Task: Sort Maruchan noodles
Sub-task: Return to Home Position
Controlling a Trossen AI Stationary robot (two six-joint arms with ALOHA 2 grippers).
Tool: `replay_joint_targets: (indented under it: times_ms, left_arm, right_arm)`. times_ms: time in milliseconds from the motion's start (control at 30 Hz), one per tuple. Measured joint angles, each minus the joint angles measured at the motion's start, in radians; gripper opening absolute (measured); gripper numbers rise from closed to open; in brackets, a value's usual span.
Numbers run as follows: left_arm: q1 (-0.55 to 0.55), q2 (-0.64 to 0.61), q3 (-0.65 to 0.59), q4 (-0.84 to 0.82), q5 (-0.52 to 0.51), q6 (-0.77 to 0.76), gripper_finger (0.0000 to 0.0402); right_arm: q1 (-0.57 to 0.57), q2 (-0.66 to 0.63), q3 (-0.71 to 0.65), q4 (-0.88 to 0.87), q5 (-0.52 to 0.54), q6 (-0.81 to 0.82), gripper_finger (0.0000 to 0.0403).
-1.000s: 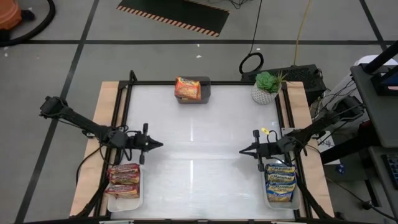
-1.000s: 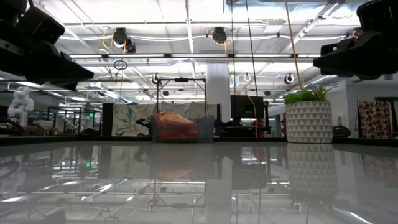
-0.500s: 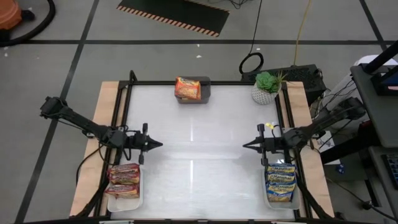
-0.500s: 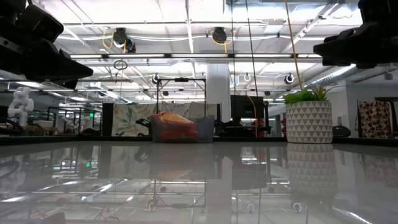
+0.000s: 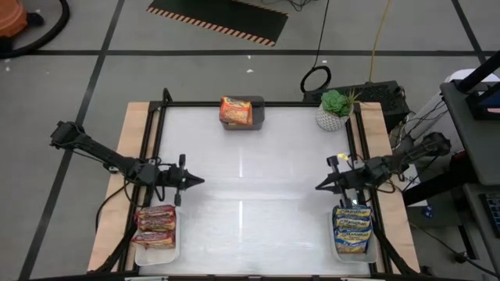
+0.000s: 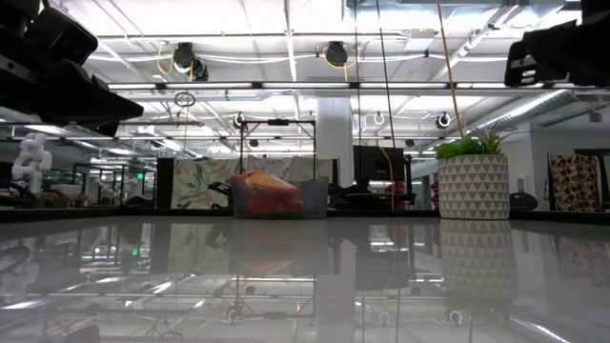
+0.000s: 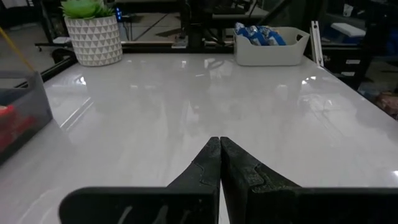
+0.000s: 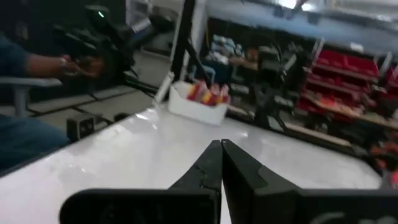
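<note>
The white table (image 5: 250,168) has no loose packet on its open middle; every one in view sits in a container. The left arm reaches in from the left edge and the right arm from the right, both over the near half. The left tray (image 5: 156,255), at the near left corner, holds the red packets (image 5: 155,226) with their long axes running left to right. The right tray (image 5: 353,255), at the near right corner, holds the blue-and-yellow packets (image 5: 353,226) the same way. The grey bin (image 5: 258,117) at the far edge holds an orange packet (image 5: 234,110), and a potted plant (image 5: 333,109) stands far right. The left gripper (image 5: 200,181) points right, fingers pressed together on nothing. The right gripper (image 5: 319,187) points left, likewise closed and empty. Each tray lies just nearward of its own pincer, while the bin is well apart and somewhat nearer the left one, so I judge the sorting finished and only parking left
</note>
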Motion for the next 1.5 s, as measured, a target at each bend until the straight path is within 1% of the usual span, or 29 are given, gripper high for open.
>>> replay_joint_targets:
  times_ms: [200, 400, 467, 600, 700, 767, 833, 967, 1000, 1100, 1333, 1500]
  left_arm:
    - [0.0, 0.0, 0.0, 0.002, -0.005, 0.031, 0.0005]
    - [0.002, 0.0, 0.0, 0.002, -0.005, 0.084, 0.0005]
    - [0.007, 0.0, 0.0, 0.002, -0.005, 0.095, 0.0005]
    - [0.02, 0.0, 0.0, 0.002, -0.005, 0.102, 0.0005]
    - [0.023, 0.0, 0.0, 0.002, -0.005, 0.103, 0.0005]
    - [0.023, 0.0, 0.0, 0.002, -0.005, 0.105, 0.0005]
    - [0.023, 0.0, 0.0, 0.002, -0.005, 0.105, 0.0005]
    - [0.023, 0.0, 0.0, 0.002, -0.005, 0.104, 0.0005]
    - [0.023, 0.0, 0.0, 0.002, -0.005, 0.101, 0.0005]
    - [0.023, 0.0, 0.0, 0.002, -0.005, 0.088, 0.0005]
    - [0.023, 0.0, 0.0, 0.002, -0.005, 0.08, 0.0005]
    - [0.023, 0.0, 0.0, 0.002, -0.005, 0.08, 0.0005]
  right_arm:
    - [-0.098, -0.063, 0.0, 0.002, -0.089, -0.058, 0.0]
    - [-0.228, -0.078, 0.0, -0.018, -0.244, -0.038, 0.0]
    - [-0.267, -0.078, 0.0, -0.025, -0.273, -0.035, 0.0]
    - [-0.333, -0.078, -0.001, -0.048, -0.28, -0.019, 0.0]
    - [-0.355, -0.078, -0.001, -0.067, -0.334, -0.011, 0.0]
    - [-0.359, -0.078, -0.001, -0.066, -0.348, -0.01, 0.0]
    - [-0.364, -0.078, -0.001, -0.065, -0.338, -0.011, 0.0]
    - [-0.368, -0.082, -0.001, -0.065, -0.202, 0.006, 0.0]
    - [-0.368, -0.088, -0.001, -0.062, -0.19, 0.018, 0.0]
    - [-0.363, -0.122, -0.001, -0.056, -0.198, 0.034, 0.0]
    - [-0.365, -0.228, -0.001, -0.227, -0.19, 0.029, 0.0]
    - [-0.378, -0.228, -0.001, -0.23, -0.187, 0.029, 0.0]
